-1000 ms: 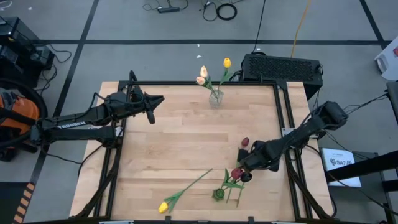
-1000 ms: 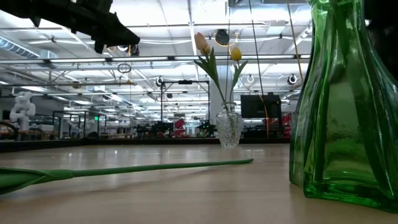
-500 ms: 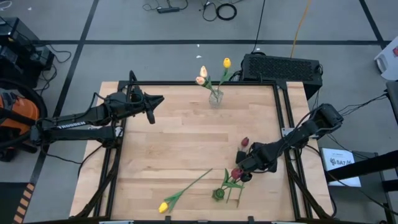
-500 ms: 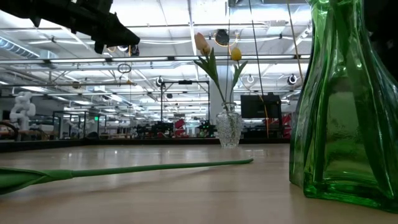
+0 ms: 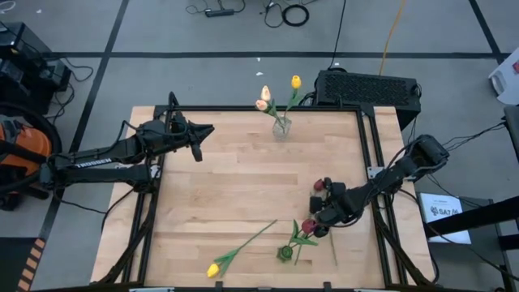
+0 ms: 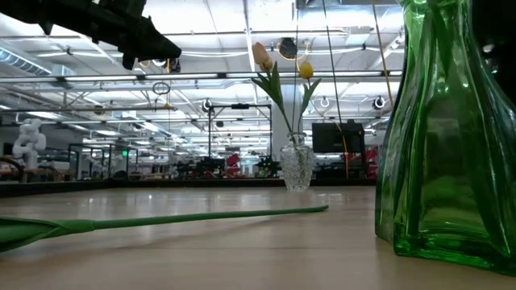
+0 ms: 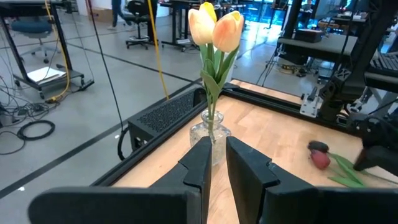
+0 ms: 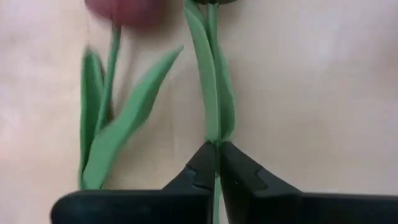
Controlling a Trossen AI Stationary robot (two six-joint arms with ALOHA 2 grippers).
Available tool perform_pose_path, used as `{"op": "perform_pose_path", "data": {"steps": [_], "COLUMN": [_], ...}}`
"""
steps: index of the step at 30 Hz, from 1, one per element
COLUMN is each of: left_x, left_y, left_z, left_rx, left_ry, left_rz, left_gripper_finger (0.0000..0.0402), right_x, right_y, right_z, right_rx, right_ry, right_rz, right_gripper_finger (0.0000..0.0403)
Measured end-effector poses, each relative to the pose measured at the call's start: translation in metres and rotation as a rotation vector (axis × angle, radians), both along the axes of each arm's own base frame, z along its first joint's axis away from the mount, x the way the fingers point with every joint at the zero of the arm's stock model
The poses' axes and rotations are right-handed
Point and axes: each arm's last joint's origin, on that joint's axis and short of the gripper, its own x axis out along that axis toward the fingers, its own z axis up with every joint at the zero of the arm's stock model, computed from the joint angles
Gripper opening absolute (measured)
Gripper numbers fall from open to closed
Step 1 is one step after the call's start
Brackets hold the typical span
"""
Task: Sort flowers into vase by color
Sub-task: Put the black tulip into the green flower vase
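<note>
A clear vase [image 5: 281,126] at the table's far edge holds two peach tulips and a yellow tulip [image 7: 214,28]. A green vase [image 5: 285,253] stands near the front edge. A yellow tulip [image 5: 215,268] lies flat to the left of the green vase. One dark red tulip and one black tulip lie on the table at the right. My right gripper [image 5: 319,216] is low over them, shut on one stem. My left gripper [image 5: 203,130] hovers slightly open at the far left, pointing toward the clear vase. My right gripper pinches a tulip's thin green stem [image 8: 214,135] between its two fingertips, just below the long leaf. The fingers slant down from the table's right side. The flower lies on the wood, and its head is at the edge of the wrist view.
The dark red tulip's stem and leaves [image 8: 109,124] lie close beside the held stem. In the low view the green vase [image 6: 451,129] stands very near the camera. A black box [image 5: 366,89] sits beyond the far right corner.
My right gripper has shut on the tulip stem and shifted slightly toward the table's far edge. The stem's free end now lies farther toward the right edge than before.
</note>
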Motion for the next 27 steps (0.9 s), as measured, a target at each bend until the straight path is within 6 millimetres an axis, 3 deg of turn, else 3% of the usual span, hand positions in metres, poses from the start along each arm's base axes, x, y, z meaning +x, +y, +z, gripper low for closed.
{"op": "perform_pose_path", "data": {"steps": [6, 10, 15, 22, 27], "left_x": [0.0, 0.0, 0.0, 0.0, 0.0], "left_y": [0.0, 0.001, 0.001, 0.0, 0.0], "left_z": [0.0, 0.0, 0.0, 0.0, 0.0], "left_rx": [0.003, 0.005, 0.004, 0.003, 0.002], "left_ry": [0.001, 0.002, 0.001, 0.001, 0.001], "left_rz": [0.018, 0.03, 0.024, 0.018, 0.015], "left_gripper_finger": [0.0054, 0.0054, 0.0054, 0.0054, 0.0054], "right_x": [-0.032, -0.049, -0.058, -0.072, -0.074], "right_y": [0.0, 0.0, 0.006, 0.015, 0.026], "right_z": [0.034, 0.069, 0.12, 0.183, 0.219], "right_rx": [-0.119, -0.16, -0.271, -0.39, -0.455], "right_ry": [-0.065, -0.166, -0.358, -0.382, -0.574], "right_rz": [0.008, 0.074, 0.216, 0.38, 0.506], "right_gripper_finger": [0.0003, 0.0002, 0.0001, 0.0001, 0.0]}}
